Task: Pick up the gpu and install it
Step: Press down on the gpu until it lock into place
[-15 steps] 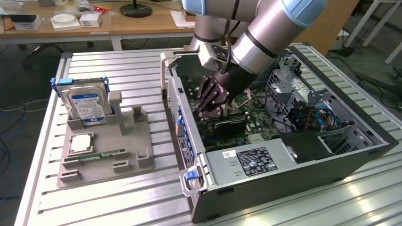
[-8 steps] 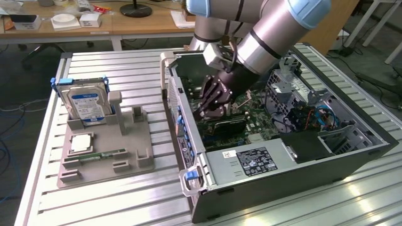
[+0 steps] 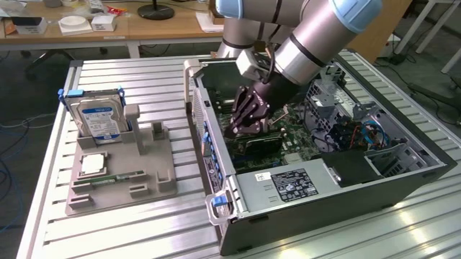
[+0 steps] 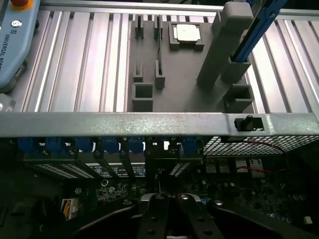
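gripper (image 3: 243, 128) inside open computer case (image 3: 374, 181), over gpu (image 3: 260, 143)

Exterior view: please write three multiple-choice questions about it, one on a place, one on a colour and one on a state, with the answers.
1. Where is the gripper?
A. Over the floor
B. Inside the open case
C. Above the wooden desk

2. Which colours does the label of the hard drive have?
A. Red and black
B. Green and yellow
C. Blue and white

3. How is the hard drive placed?
A. Upright in the grey holder
B. Flat on the table
C. Inside the case

Answers:
1 B: the gripper hangs over the motherboard, between the case walls.
2 C: the label is blue and white.
3 A: the hard drive stands on edge in the holder.
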You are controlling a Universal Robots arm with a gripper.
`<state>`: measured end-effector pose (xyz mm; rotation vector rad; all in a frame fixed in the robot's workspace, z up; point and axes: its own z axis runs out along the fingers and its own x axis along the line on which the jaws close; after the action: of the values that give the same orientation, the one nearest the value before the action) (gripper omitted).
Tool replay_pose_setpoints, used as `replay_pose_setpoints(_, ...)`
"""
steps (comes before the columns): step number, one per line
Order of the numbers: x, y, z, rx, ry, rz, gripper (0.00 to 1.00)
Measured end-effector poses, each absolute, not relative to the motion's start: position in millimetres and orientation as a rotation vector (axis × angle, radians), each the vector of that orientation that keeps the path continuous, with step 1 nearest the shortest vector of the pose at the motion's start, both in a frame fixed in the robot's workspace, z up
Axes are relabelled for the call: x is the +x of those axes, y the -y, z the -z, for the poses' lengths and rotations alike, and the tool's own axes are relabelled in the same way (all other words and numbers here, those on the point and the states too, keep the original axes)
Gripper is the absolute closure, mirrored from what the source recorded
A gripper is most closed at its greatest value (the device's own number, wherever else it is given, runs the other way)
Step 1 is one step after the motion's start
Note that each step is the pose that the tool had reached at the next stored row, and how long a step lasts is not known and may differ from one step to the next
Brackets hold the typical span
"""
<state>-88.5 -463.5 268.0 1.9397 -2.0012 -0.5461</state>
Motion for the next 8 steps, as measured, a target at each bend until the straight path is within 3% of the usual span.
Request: replay_pose_setpoints(8, -98.7, 461.1, -267.7, 1.981, 2.044, 0.469, 0.90)
